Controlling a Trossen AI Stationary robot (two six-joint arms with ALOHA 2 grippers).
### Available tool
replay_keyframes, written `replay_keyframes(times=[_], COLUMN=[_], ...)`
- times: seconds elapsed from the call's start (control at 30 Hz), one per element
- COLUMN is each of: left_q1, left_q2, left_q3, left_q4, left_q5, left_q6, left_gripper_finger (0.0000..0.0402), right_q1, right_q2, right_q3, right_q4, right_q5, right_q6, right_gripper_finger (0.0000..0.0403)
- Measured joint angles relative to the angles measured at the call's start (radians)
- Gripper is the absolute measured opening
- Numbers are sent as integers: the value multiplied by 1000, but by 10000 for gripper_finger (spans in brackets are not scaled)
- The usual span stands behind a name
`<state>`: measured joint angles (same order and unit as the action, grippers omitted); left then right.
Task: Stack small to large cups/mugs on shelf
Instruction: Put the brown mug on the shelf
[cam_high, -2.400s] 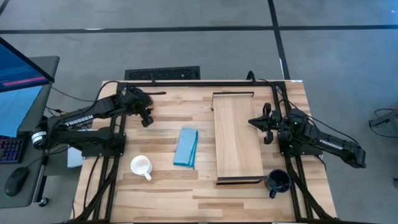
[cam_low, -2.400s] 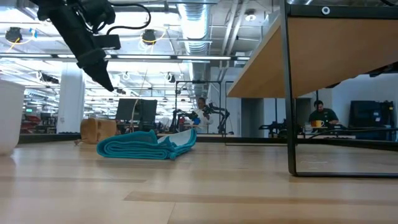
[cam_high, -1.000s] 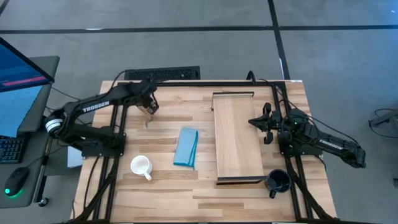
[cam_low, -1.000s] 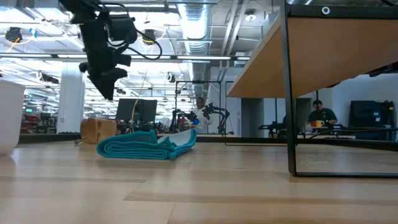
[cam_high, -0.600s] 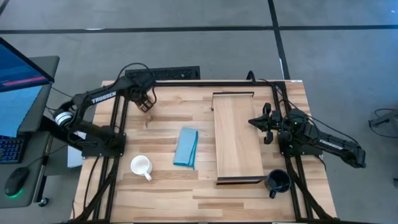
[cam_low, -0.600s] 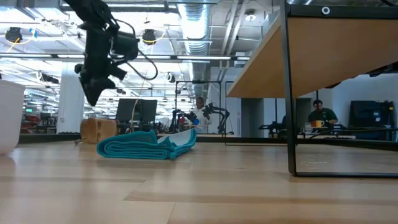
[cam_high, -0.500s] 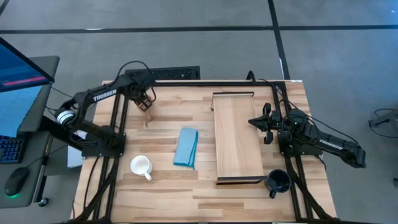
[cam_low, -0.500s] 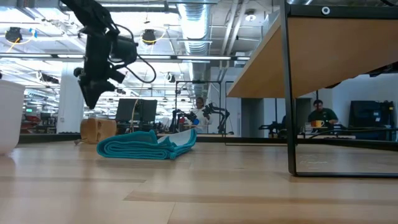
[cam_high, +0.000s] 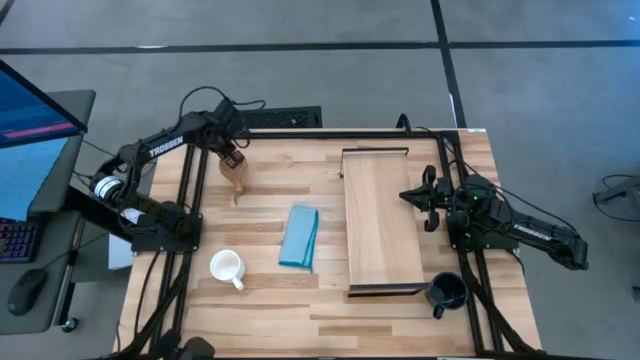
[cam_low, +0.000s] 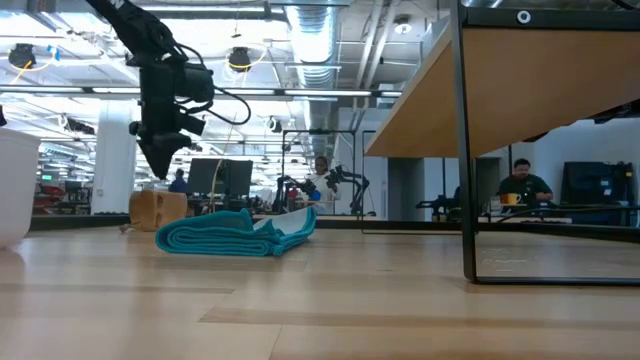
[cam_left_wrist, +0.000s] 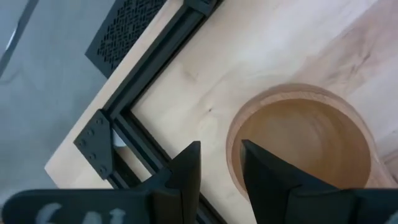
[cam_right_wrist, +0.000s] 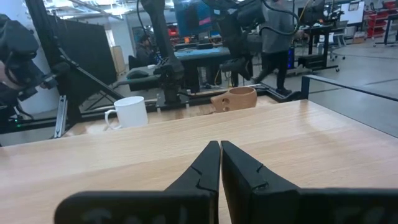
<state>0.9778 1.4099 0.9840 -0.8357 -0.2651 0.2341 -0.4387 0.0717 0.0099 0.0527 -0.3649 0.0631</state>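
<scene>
Slatted wooden table (cam_high: 390, 310), 2 arms. Left gripper (cam_high: 232, 158): above the small light-brown wooden cup (cam_high: 237, 180) at the table's far-left part; fingers apart, one finger (cam_left_wrist: 186, 177) outside the rim, the other over it; contact with the rim cannot be judged from these views. Right gripper (cam_high: 430, 204): over the right edge of the shelf (cam_high: 380, 220), fingers together, holding nothing. White mug (cam_high: 227, 267): upright, near-left area of the table, handle toward the near edge. Dark navy mug (cam_high: 446, 292): on the table just beside the shelf's near-right corner. Blue folded cloth (cam_high: 299, 237): flat between the white mug and the shelf. Nothing rests on the shelf.
</scene>
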Motion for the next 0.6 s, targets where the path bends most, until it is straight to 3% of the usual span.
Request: replay_keyframes(times=[0.13, 0.4, 0.6], left_q1=[1, 19, 44], left_q2=[0, 0, 5], left_q3=[0, -1, -34], left_q4=[10, 16, 15], left_q5=[30, 33, 34], left_q6=[36, -69, -52], left_gripper_finger=[105, 105, 105], right_q1=[0, 0, 0], right_q2=[0, 0, 0], right_q3=[0, 0, 0], right_q4=[0, 0, 0], right_q5=[0, 0, 0], right_q6=[0, -1, -1], right_gripper_finger=[37, 37, 37])
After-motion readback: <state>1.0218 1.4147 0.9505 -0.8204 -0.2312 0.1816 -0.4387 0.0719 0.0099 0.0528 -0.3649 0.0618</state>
